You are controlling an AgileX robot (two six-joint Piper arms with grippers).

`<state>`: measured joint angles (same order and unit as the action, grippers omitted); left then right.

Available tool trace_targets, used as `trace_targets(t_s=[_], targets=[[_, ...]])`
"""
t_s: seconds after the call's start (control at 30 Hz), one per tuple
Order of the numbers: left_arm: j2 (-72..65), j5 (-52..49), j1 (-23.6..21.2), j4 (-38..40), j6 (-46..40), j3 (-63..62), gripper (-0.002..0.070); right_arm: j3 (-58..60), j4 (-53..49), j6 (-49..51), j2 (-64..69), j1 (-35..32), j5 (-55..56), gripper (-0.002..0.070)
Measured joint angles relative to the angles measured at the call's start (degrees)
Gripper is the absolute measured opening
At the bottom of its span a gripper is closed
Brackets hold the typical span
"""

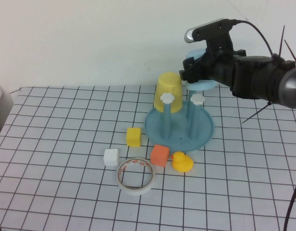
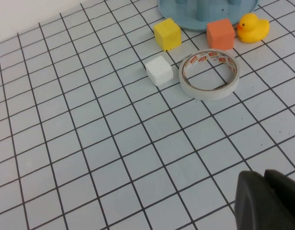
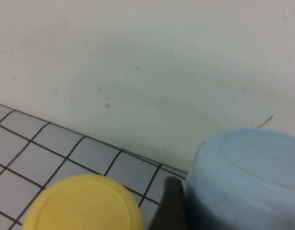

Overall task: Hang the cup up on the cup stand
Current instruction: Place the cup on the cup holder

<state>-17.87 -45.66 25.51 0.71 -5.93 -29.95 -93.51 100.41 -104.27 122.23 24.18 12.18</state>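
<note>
My right gripper (image 1: 198, 67) is shut on the light blue cup (image 1: 203, 84) and holds it upside down in the air, above and just behind the right white-capped peg (image 1: 198, 99) of the cup stand (image 1: 155, 132). In the right wrist view the cup (image 3: 253, 177) fills the lower corner, with one dark finger (image 3: 171, 206) against its side. A yellow cup (image 1: 168, 89) hangs upside down over a rear peg; it also shows in the right wrist view (image 3: 83, 203). My left gripper (image 2: 265, 175) is shut and empty, high over the bare grid mat, out of the high view.
In front of the stand lie a yellow block (image 1: 133, 136), an orange block (image 1: 159, 155), a rubber duck (image 1: 181, 161), a white block (image 1: 111, 157) and a tape roll (image 1: 136, 175). The wall stands close behind the stand.
</note>
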Motion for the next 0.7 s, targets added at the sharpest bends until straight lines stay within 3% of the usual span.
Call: trace_targets(t_s=[0.3,0.7], targets=[[0.0,-0.1,0.0,0.0,0.0,0.0,0.0,-0.5,0.3,1.4,0.0,1.5,7.4,0.0589],[0.0,0.6,0.0,0.0,1.0,0.0,0.0,-3.7,0.8,-6.4,0.0,3.3,15.8,0.0605]])
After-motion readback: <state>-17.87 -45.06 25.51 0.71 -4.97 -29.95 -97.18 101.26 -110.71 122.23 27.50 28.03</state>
